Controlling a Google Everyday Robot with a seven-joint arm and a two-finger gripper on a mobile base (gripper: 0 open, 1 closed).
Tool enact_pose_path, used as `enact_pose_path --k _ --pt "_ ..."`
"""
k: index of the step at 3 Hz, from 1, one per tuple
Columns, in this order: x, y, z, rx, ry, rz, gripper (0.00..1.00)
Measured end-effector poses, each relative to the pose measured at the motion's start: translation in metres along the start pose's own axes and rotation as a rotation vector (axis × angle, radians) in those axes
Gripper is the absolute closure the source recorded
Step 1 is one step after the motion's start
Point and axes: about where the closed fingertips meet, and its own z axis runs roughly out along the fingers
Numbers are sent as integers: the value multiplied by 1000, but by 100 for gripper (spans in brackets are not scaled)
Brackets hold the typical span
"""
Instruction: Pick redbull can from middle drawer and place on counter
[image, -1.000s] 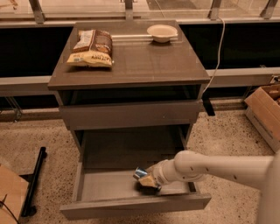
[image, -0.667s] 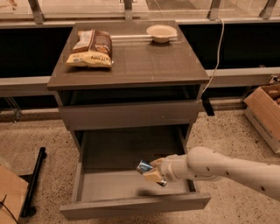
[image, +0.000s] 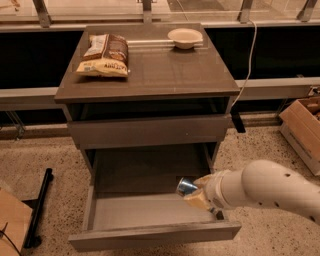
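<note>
The middle drawer (image: 150, 215) stands pulled open at the cabinet's lower front, its grey floor bare. My gripper (image: 196, 191) reaches in from the right on a white arm and is shut on the redbull can (image: 186, 187), a small silver-and-blue can held tilted above the drawer's right side, clear of the floor. The counter (image: 165, 70) is the grey-brown top slab above, well above the can.
A yellow-brown chip bag (image: 104, 55) lies on the counter's back left and a white bowl (image: 185, 37) at its back right. A cardboard box (image: 305, 125) stands on the floor at right, a black bar (image: 37, 210) at left. A white cable (image: 250, 65) hangs behind.
The can has been lifted off the drawer floor and carried up and slightly right in the gripper; the arm has drawn back toward the right.
</note>
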Motion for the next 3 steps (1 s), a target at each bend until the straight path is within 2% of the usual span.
enact_pose_path --k 1,2,3 --pt "-42 -37 -68 125 106 -65 100" --pt "-61 -48 -101 191 158 -99 100" --pt "-61 -55 -100 212 136 -82 100"
